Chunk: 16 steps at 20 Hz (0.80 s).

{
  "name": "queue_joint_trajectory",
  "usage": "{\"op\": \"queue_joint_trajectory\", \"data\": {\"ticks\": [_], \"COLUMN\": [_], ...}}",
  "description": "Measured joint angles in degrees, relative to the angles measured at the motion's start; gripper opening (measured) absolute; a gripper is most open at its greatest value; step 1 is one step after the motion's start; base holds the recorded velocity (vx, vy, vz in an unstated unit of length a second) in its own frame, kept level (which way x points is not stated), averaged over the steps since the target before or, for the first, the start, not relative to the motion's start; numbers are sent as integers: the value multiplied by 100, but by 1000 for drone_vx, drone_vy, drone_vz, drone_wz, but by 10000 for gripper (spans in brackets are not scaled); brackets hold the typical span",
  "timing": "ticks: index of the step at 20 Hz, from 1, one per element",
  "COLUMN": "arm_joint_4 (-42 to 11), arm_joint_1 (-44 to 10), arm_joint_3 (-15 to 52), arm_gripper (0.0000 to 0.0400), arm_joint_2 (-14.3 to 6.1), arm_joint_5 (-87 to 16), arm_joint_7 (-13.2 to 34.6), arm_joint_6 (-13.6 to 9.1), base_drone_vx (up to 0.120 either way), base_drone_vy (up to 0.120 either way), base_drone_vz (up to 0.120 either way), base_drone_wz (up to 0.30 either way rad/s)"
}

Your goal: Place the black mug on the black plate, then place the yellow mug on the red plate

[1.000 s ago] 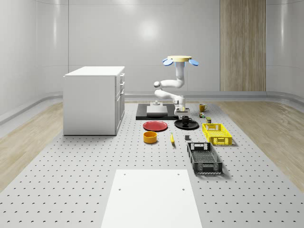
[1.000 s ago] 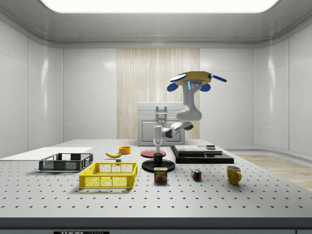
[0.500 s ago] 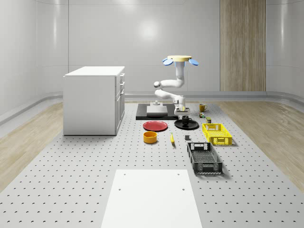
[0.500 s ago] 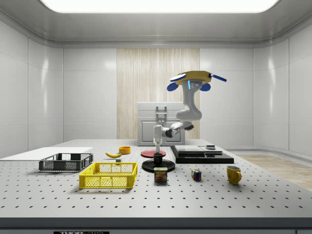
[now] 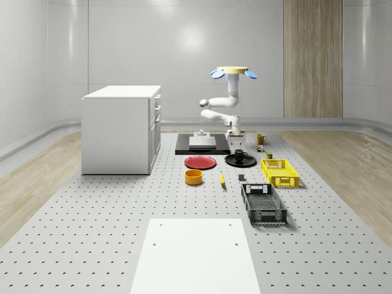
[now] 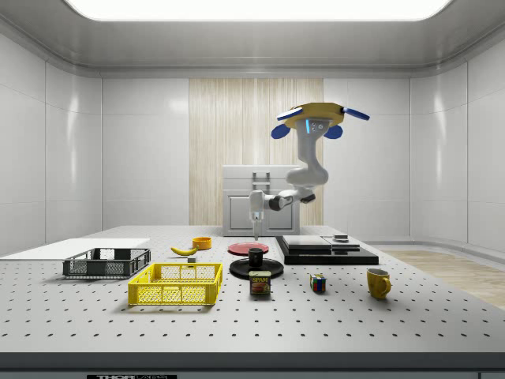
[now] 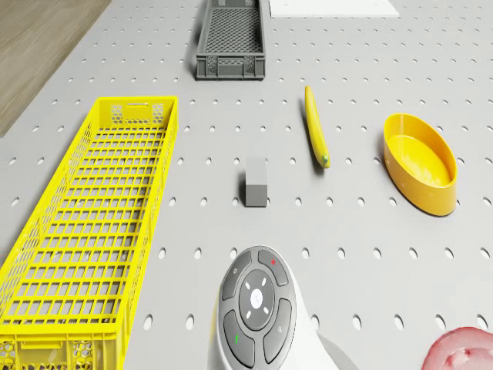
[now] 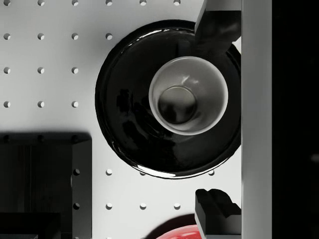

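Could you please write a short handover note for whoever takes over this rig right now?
Gripper: open, empty, directly above the black mug.
Drone: hovering near the black plate.
Done: black mug stands upright on the black plate.
Left: yellow mug sits on the table, away from the red plate, which has nothing on it. Pick it up and set it there.

The flat tan disc-shaped drone body (image 6: 317, 115) is carrying blue rotor pods and a glowing cyan strip. A glossy white, rounded, jointed arm (image 6: 304, 175) is hanging beneath it, ending in a white gripper (image 6: 257, 234) with dark fingers (image 8: 215, 26).
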Motion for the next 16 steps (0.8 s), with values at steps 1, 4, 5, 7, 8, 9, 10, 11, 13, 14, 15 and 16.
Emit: {"op": "queue_joint_trajectory", "data": {"ticks": [1, 4, 5, 7, 8, 9, 10, 11, 13, 14, 15, 16], "arm_joint_4": [-4, -12, -14, -17, -18, -19, -20, -20, -22, -22, -23, -24], "arm_joint_1": [5, 19, 23, 30, 34, 37, 41, 44, 50, 53, 56, 59], "arm_joint_3": [4, 11, 13, 14, 14, 14, 13, 13, 12, 11, 10, 10], "arm_gripper": [398, 399, 399, 400, 400, 400, 400, 400, 400, 400, 400, 400], "arm_joint_2": [5, 20, 25, 35, 39, 44, 49, 53, 62, 67, 71, 75], "arm_joint_5": [2, 4, 3, 1, -1, -3, -4, -6, -10, -13, -15, -17], "arm_joint_7": [-3, -11, -13, -18, -21, -23, -26, -28, -33, -35, -37, -39], "arm_joint_6": [-8, -29, -35, -46, -51, -56, -61, -66, -75, -79, -83, -87], "base_drone_vx": [-120, -120, -120, -120, -120, -120, -120, -120, -120, -120, -120, -120], "base_drone_vy": [120, 120, 120, 120, 120, 120, 120, 120, 120, 120, 120, 120], "base_drone_vz": [120, 13, 0, 0, 0, 0, 0, 0, 0, 0, 0, 0], "base_drone_wz": [0, 0, 0, 0, 0, 0, 0, 0, 0, 0, 0, 0]}}
